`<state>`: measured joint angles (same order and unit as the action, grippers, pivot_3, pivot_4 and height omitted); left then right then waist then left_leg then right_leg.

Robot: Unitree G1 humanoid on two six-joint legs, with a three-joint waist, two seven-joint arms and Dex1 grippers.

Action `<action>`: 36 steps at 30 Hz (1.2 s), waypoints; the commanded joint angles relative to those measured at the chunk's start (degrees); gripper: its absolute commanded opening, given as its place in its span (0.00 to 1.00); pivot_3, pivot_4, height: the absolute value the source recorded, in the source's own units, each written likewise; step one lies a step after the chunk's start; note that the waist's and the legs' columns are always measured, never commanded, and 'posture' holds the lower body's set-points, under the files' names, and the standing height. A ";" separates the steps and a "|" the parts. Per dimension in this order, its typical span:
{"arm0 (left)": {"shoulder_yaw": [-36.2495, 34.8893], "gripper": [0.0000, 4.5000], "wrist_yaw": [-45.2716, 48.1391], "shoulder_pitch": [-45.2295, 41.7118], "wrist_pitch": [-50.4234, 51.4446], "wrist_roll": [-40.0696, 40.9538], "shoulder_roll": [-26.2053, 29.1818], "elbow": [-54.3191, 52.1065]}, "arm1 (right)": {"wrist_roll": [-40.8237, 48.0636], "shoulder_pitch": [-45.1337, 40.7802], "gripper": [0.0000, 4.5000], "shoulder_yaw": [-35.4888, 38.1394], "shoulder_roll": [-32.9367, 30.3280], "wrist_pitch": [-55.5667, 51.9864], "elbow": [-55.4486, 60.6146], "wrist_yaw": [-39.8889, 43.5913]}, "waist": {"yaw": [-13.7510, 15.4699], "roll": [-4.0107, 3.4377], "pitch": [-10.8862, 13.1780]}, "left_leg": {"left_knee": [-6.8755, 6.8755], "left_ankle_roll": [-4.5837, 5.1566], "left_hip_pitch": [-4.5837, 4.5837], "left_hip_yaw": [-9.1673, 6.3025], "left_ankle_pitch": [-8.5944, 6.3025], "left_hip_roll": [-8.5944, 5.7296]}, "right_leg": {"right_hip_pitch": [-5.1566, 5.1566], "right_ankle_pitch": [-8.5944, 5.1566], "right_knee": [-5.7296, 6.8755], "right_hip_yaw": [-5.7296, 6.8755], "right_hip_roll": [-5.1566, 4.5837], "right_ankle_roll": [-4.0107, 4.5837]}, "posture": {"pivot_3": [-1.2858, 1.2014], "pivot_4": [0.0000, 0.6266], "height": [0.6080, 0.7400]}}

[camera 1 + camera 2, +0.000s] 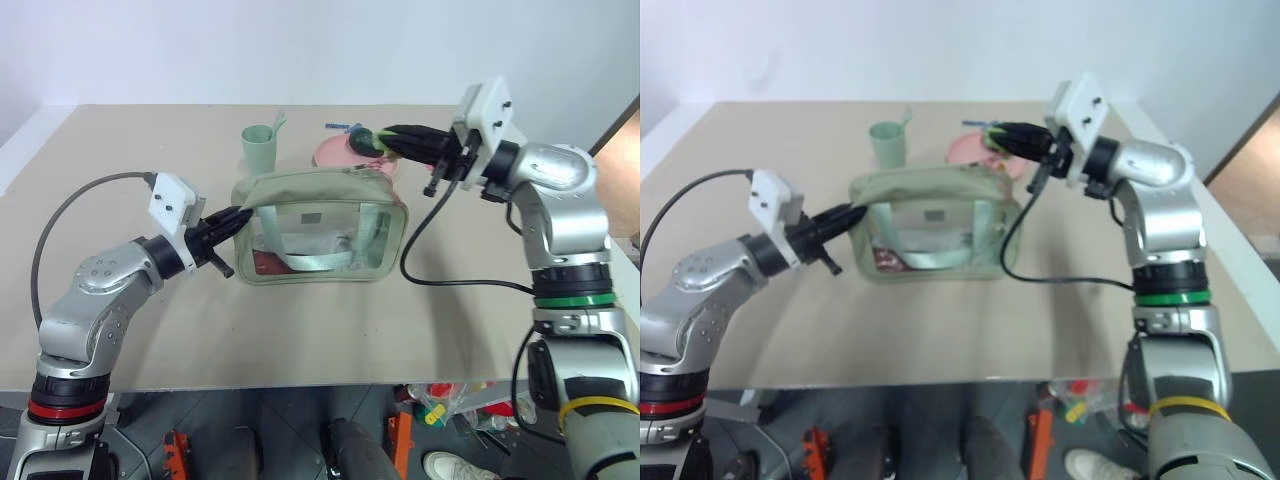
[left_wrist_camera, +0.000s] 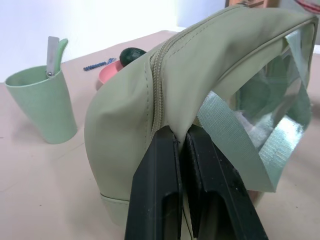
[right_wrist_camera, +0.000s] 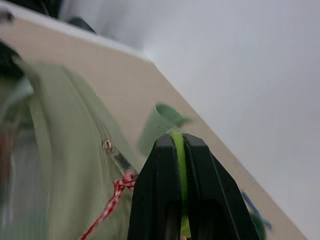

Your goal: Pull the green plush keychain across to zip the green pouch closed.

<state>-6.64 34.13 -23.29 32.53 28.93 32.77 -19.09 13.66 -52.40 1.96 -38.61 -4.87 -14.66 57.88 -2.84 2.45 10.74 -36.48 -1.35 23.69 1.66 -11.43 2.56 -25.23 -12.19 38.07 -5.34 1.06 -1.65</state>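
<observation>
On the counter the pouch appears zipped along its visible top, left gripper clamped on its left end, right gripper pinching the keychain beyond its right end; judged nearly complete.

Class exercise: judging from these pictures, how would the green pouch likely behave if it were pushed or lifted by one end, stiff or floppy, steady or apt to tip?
The green pouch is probably soft: its fabric end bunches where the left gripper pinches it. It likely stays upright, since it sits boxy and broad on the table. Its clear side window wrinkles, so it may sag if lifted by one end.
</observation>
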 commanded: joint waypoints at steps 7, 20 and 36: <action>1.91 0.00 -2.21 -2.20 0.91 -1.32 -1.15 -3.39 | -6.55 8.17 0.01 3.30 -11.01 2.28 -1.92 -4.67 | 0.08 0.01 0.00 | -0.05 0.00 0.01 0.06 0.00 -0.06 | 0.02 0.00 -0.01 -0.09 -0.05 -0.03 | 0.52 0.24 1.00; 4.56 0.00 -3.18 -4.09 -0.55 -5.80 -1.73 -1.14 | -15.62 17.12 0.01 -8.41 0.41 4.69 -1.37 -11.25 | -0.53 0.00 0.00 | -0.06 -0.04 -0.33 0.09 0.08 -0.04 | 0.20 0.12 0.05 -0.24 0.07 -0.06 | 0.52 0.24 1.00; 1.53 0.59 3.00 -4.26 1.28 -4.05 1.81 0.44 | -5.82 14.87 0.34 2.36 -10.54 2.31 -0.45 -2.17 | -0.23 0.00 0.01 | 0.00 0.01 -0.29 0.12 0.12 -0.06 | 0.18 0.10 0.01 -0.25 0.04 -0.07 | 0.52 0.24 1.00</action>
<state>-2.75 35.97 -26.50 34.11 24.06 33.31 -18.28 5.57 -36.81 1.49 -47.53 -2.00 -18.14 54.26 -3.07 2.46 10.75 -36.46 -1.33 23.38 1.81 -11.31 2.52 -25.06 -12.09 38.08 -5.62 1.12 -1.71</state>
